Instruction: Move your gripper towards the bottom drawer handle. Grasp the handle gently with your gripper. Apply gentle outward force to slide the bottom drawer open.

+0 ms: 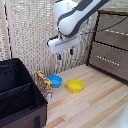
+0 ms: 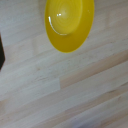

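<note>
In the exterior view my gripper (image 1: 65,53) hangs from the white arm, high over the wooden floor, with its blue-tipped fingers (image 1: 59,56) apart and empty. The bottom drawer (image 1: 110,62) is the lowest dark brown front of the cabinet at the exterior view's right, and it looks closed. Its silvery handle (image 1: 106,59) is well off to the right of the gripper and slightly lower. The wrist view shows no fingers, only a yellow bowl (image 2: 67,22) on pale wood planks.
A yellow bowl (image 1: 75,85) and a blue bowl (image 1: 55,80) lie on the floor below the gripper. A patterned carton (image 1: 44,84) stands beside a black fabric box (image 1: 17,95) at the left. Another brown drawer front (image 1: 112,31) sits above the bottom one.
</note>
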